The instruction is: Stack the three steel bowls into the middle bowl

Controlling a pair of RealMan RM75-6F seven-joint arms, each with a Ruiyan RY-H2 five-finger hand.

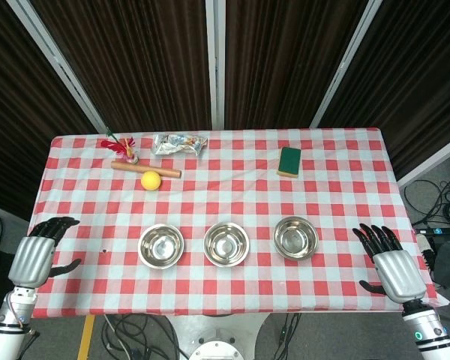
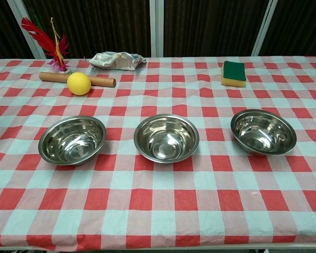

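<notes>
Only our head view shows our left hand (image 1: 41, 251) and right hand (image 1: 390, 262), fingers spread, empty; no writing readable on three separate steel bowls (image 2: 167, 138).

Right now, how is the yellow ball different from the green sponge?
The yellow ball is round and all one colour; the green sponge is a flat block, green on top with a yellow layer beneath. The ball sits at the far left, touching the wooden rolling pin; the sponge lies alone at the far right. Both rest on the checked tablecloth behind the steel bowls, and neither hand touches them.
</notes>
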